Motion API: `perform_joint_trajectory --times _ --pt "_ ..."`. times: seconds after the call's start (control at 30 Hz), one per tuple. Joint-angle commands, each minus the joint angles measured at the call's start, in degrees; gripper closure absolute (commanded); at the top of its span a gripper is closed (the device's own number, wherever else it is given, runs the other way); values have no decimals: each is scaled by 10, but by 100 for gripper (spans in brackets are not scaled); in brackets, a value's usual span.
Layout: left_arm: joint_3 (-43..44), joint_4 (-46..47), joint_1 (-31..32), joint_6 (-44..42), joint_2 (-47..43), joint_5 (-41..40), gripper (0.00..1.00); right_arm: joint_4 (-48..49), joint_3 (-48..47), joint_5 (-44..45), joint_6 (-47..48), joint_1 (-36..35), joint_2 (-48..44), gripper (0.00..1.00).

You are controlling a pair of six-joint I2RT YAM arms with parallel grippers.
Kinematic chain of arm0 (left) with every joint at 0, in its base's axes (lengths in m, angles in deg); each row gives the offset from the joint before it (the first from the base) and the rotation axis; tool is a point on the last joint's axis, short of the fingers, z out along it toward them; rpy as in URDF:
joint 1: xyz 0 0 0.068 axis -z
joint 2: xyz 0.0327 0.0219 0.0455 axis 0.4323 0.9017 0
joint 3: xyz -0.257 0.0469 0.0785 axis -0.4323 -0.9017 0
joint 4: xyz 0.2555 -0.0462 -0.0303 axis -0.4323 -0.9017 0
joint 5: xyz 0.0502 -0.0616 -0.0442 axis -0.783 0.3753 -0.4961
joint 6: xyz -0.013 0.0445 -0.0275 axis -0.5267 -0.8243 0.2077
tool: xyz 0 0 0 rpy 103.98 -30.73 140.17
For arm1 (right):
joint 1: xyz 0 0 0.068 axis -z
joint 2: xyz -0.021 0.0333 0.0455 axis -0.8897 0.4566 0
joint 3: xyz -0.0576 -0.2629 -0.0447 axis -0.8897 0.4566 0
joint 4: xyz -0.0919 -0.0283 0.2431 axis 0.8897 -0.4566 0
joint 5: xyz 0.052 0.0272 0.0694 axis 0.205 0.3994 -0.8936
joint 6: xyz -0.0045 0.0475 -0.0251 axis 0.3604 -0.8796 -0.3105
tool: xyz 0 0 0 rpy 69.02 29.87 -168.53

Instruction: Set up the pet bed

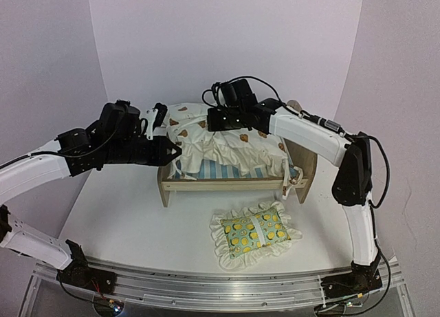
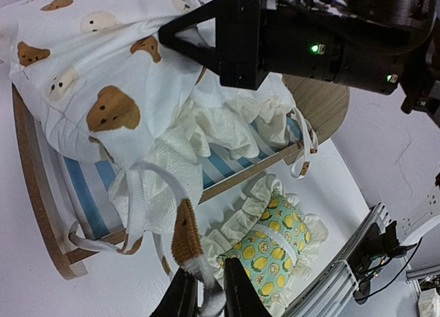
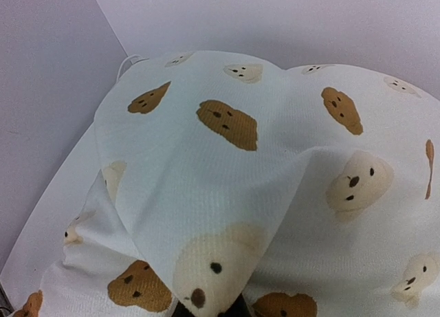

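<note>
bed: light-wood pet bed [image 1: 234,184] with blue-striped base is sitting below both jaws.
cushion: cream bear-print fabric cushion [image 1: 227,141] is lying bunched over it.
right gripper [image 2: 168,35]: closed, pinching the cushion.
left gripper [image 2: 210,300]: barely parted around a tie [image 2: 205,279]; hold unclear.
step: spreading the cushion; next, flattening it inside the rails.

The pet bed [image 1: 234,185] has a pale, light-wood frame and a base striped blue and white; the cushion [image 1: 237,138] is cream, printed with bear faces (some dark brown, some tan, some pale beige) and edged with a cream ruffle; the pillow [image 1: 254,233] is green with yellow lemons, a white band and a cream frill; the surface [image 1: 124,214] is white; the left arm [image 1: 27,174] and right arm [image 1: 309,135] are white with black joints.
</note>
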State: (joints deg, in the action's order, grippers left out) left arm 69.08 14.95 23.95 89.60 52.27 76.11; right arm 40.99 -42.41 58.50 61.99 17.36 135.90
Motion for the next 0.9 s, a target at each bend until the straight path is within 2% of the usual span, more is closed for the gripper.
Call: perform_joint_trajectory --times 0.0,0.13,0.23,0.43,0.5,0.57,0.6,0.63,0.67,0.7,0.87 --pt "26 -17 -1 10 6 7 83 20 -1 8 -9 -4 11 100" --pt "0 -10 -1 19 10 8 80 20 0 15 -7 -6 18 100" --pt "-26 5 -1 23 8 17 72 20 -2 23 -2 -7 26 100" --pt "-65 84 -1 21 44 31 72 27 -9 18 2 -7 54 100" --pt "-66 110 -1 19 61 36 70 40 -11 16 5 -7 67 100" --pt "-65 135 -1 18 80 45 55 51 -12 15 10 -7 79 100" --pt "-60 136 -1 18 87 47 42 55 -11 17 11 -7 84 100" --pt "-54 131 -1 15 92 42 20 60 -10 25 13 -7 89 100" --pt "-49 124 -1 12 95 35 5 64 -9 37 13 -7 92 100" --pt "-48 117 -1 10 93 22 1 68 -7 53 14 -7 95 100" --pt "-22 37 0 5 71 -71 0 81 -30 109 12 -7 118 100"
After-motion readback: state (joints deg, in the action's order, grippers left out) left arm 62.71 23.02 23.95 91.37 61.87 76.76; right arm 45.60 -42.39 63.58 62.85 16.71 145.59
